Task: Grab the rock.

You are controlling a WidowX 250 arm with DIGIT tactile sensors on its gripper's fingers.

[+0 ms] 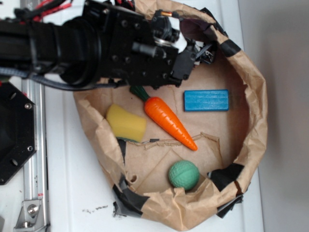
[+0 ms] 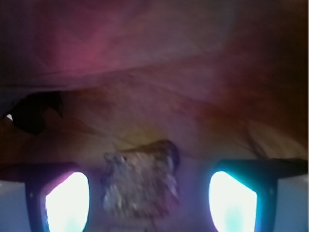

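Wrist: rock point(image 2: 140, 179) btwn open gripper point(image 2: 149, 203) fingers

A robot lab bench is showing: a white table point(image 1: 63, 193), a metal rail point(image 1: 34, 159) at nine o'clock, a taped paper basin point(image 1: 251, 87) holding toys.

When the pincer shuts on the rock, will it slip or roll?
Probably neither. The rock looks rough and speckled, so the fingers should bite. Its blocky shape makes rolling unlikely. It looks stiff, though crumbling can't be ruled out.

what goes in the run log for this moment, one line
phase: pre-grasp | gripper: open, straddling rock | contact: none seen | rock held: no
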